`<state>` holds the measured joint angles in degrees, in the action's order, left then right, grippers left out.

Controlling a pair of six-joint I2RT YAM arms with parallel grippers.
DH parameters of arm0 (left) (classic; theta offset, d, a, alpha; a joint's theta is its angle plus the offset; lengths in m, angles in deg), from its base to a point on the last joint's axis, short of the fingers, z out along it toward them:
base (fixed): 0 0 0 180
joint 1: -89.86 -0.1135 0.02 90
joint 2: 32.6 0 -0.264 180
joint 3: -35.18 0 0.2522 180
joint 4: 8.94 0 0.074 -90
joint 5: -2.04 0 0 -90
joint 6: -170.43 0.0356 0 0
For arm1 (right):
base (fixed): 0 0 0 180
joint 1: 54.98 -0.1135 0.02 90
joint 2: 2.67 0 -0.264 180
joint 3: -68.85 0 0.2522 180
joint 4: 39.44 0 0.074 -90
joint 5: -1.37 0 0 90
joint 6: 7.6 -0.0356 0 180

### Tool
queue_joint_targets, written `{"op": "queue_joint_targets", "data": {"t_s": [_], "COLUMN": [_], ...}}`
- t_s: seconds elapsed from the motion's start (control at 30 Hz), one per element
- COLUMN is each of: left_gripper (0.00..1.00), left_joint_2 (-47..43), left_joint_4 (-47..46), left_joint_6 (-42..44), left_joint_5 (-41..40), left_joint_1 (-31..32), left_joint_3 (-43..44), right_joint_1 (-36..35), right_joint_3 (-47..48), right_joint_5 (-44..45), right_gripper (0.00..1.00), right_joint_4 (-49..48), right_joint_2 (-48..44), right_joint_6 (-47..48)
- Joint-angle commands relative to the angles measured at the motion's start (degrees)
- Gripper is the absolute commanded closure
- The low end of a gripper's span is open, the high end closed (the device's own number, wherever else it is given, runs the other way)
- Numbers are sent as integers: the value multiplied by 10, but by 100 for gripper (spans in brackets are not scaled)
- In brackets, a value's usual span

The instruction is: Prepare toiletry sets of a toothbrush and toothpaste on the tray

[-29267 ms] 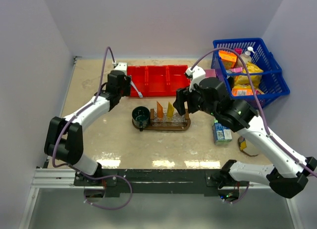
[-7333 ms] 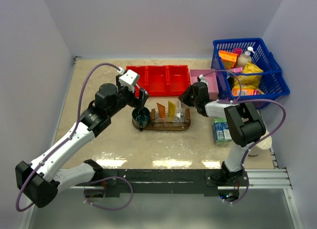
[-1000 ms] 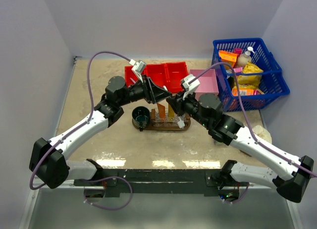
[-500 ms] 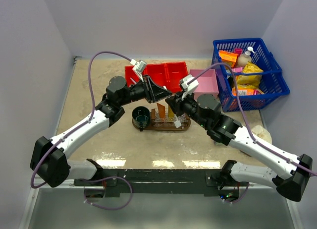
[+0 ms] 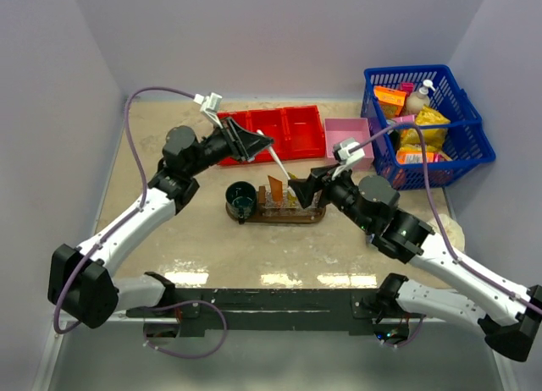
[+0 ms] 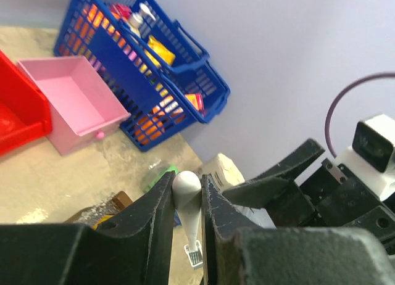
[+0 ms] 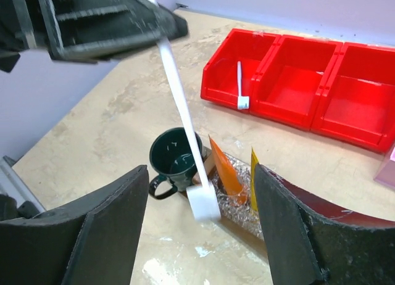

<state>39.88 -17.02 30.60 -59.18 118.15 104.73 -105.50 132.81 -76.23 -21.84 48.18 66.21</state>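
White and thin, the toothbrush [image 7: 181, 121] is hanging in the air over the tray [image 5: 271, 219], not lying on it yet. The left fingers [image 5: 254, 142] are reaching in from 11 o'clock and squeezing shut on its thick end. The right fingers [image 5: 303, 188] are hovering at the tray's 3 o'clock end, spread wide and holding nothing. The deep orange toothpaste tube [image 7: 226, 172] and the yellower tube [image 7: 253, 177] are already standing on the tray, so I think that part is done. The brushes are what is left: another toothbrush [image 7: 240, 81] is lying in the red bin [image 5: 292, 133] at 12 o'clock. A dark green mug [image 7: 162, 176] is sitting at the tray's 9 o'clock end, well below and to the left of the hanging brush, and it may be getting in the way. A pink box [image 5: 347, 135] and a blue basket [image 5: 436, 167] are sitting toward 2 o'clock.
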Motion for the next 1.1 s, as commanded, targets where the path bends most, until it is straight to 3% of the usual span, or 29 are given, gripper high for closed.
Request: {"op": "queue_joint_targets", "data": {"t_s": [0.0, 0.27, 0.47, 0.93, 1.07], "left_gripper": [100, 100, 100, 100, 100], "left_joint_2": [-42, -52, -54, -55, -53], "left_joint_4": [-50, -69, -78, -87, -87], "left_joint_6": [-45, -85, -100, -112, -110], "left_joint_5": [-15, -3, 2, 10, 12], "left_joint_1": [-29, -46, -49, -52, -52], "left_joint_3": [-21, -34, -42, -46, -47], "right_joint_1": [-1, -1, -1, -1, -1], "right_joint_3": [-27, -48, -49, -48, -42], "right_joint_5": [-20, -84, -81, -66, -66], "right_gripper": [29, 33, 36, 73, 80], "right_joint_4": [15, -32, -71, -73, -71], "right_joint_2": [-35, -22, 5, 21, 23], "right_joint_6": [-24, -27, -28, -17, -17]}}
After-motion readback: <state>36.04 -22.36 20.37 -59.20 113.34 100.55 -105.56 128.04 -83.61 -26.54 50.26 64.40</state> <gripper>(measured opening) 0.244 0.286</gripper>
